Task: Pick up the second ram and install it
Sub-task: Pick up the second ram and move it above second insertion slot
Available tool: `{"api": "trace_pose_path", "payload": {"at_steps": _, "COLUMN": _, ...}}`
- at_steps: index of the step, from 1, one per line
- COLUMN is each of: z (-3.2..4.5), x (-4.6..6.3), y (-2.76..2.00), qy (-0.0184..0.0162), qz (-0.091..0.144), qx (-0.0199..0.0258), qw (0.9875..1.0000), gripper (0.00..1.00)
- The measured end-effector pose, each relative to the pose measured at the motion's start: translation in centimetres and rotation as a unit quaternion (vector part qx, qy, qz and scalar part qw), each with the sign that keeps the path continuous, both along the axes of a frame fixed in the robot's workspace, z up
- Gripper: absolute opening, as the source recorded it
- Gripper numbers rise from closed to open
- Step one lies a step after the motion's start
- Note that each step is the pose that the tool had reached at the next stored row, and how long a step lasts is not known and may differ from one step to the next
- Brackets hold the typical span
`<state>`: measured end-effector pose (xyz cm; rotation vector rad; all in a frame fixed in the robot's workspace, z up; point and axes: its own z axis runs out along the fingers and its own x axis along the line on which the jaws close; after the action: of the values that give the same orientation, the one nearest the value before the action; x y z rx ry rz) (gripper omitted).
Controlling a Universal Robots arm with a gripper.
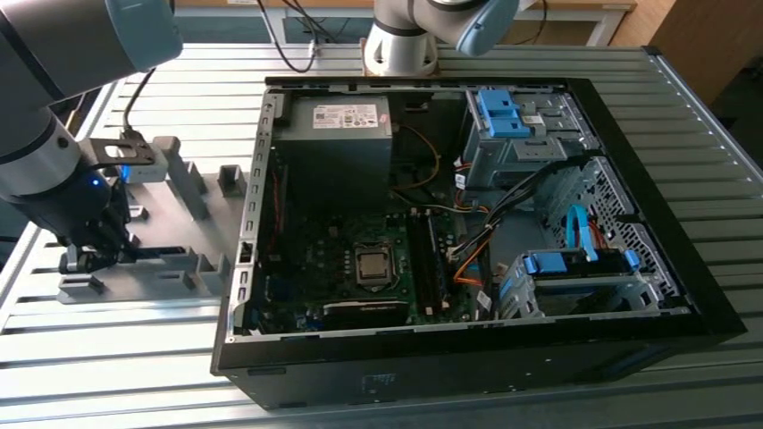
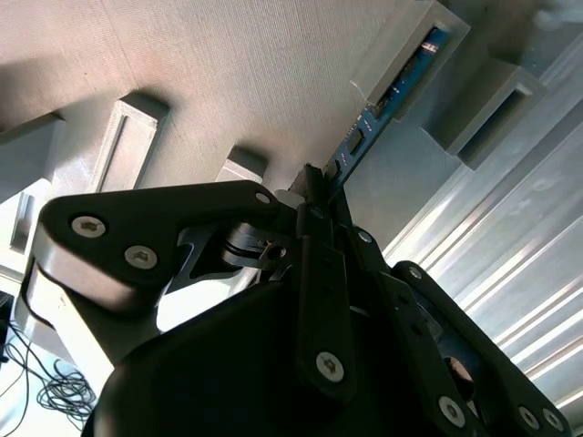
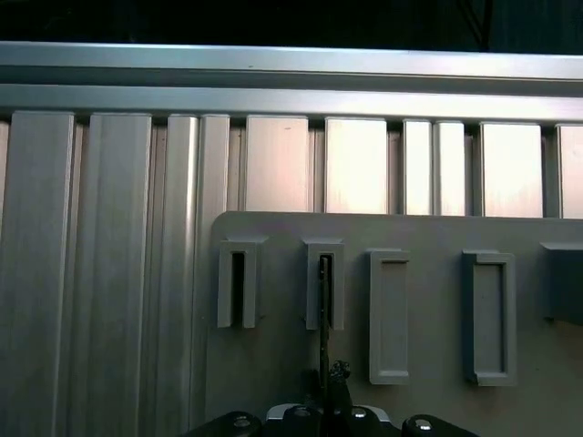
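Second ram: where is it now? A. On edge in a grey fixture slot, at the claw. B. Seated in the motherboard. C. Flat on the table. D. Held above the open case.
A: in the second wrist view the second ram has its far end in a grey fixture block, the claw at its near end.

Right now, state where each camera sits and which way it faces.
Exterior view: high off the arm, looking down on the computer case and fixture plate; arm and gripper show at the exterior view's left.
First wrist view: on the wrist, facing the fixture plate; gripper at the second ram.
Second wrist view: behind the gripper, looking along the second ram.
Both wrist views share gripper, second ram and slot.
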<state>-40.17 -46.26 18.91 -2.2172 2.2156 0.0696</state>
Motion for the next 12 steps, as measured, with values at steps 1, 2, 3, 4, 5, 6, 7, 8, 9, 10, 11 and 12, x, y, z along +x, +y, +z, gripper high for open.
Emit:
{"api": "trace_pose_path", "payload": {"at_steps": 1, "z": 0.04, "x": 0.0, "y": 0.0, "qy": 0.0, "qz": 0.0, "qx": 0.0, "qw": 1.0, "gripper": 0.14}}
{"api": "trace_pose_path", "payload": {"at_steps": 2, "z": 0.08, "x": 0.0, "y": 0.0, "qy": 0.0, "qz": 0.0, "qx": 0.0, "qw": 1.0, "gripper": 0.14}}
{"api": "trace_pose_path", "payload": {"at_steps": 3, "z": 0.12, "x": 0.0, "y": 0.0, "qy": 0.0, "qz": 0.0, "qx": 0.0, "qw": 1.0, "gripper": 0.14}}
{"api": "trace_pose_path", "payload": {"at_steps": 4, "z": 0.16, "x": 0.0, "y": 0.0, "qy": 0.0, "qz": 0.0, "qx": 0.0, "qw": 1.0, "gripper": 0.14}}
{"api": "trace_pose_path", "payload": {"at_steps": 5, "z": 0.21, "x": 0.0, "y": 0.0, "qy": 0.0, "qz": 0.0, "qx": 0.0, "qw": 1.0, "gripper": 0.14}}
{"api": "trace_pose_path", "payload": {"at_steps": 6, "z": 0.25, "x": 0.0, "y": 0.0, "qy": 0.0, "qz": 0.0, "qx": 0.0, "qw": 1.0, "gripper": 0.14}}
{"api": "trace_pose_path", "payload": {"at_steps": 7, "z": 0.28, "x": 0.0, "y": 0.0, "qy": -0.0001, "qz": 0.0, "qx": 0.0001, "qw": 1.0, "gripper": 0.14}}
{"api": "trace_pose_path", "payload": {"at_steps": 8, "z": 0.29, "x": 0.0, "y": 0.0, "qy": -0.0001, "qz": 0.0, "qx": 0.0001, "qw": 1.0, "gripper": 0.14}}
{"api": "trace_pose_path", "payload": {"at_steps": 9, "z": 0.34, "x": 0.0, "y": 0.0, "qy": 0.0, "qz": 0.0, "qx": 0.0001, "qw": 1.0, "gripper": 0.14}}
{"api": "trace_pose_path", "payload": {"at_steps": 10, "z": 0.36, "x": 0.0, "y": 0.0, "qy": 0.0, "qz": 0.0, "qx": 0.0, "qw": 1.0, "gripper": 0.14}}
{"api": "trace_pose_path", "payload": {"at_steps": 11, "z": 0.37, "x": 0.0, "y": 0.0, "qy": 0.0, "qz": 0.0, "qx": 0.0, "qw": 1.0, "gripper": 0.14}}
{"api": "trace_pose_path", "payload": {"at_steps": 12, "z": 0.38, "x": 0.0, "y": 0.0, "qy": 0.0, "qz": 0.0, "qx": 0.0, "qw": 1.0, "gripper": 0.14}}
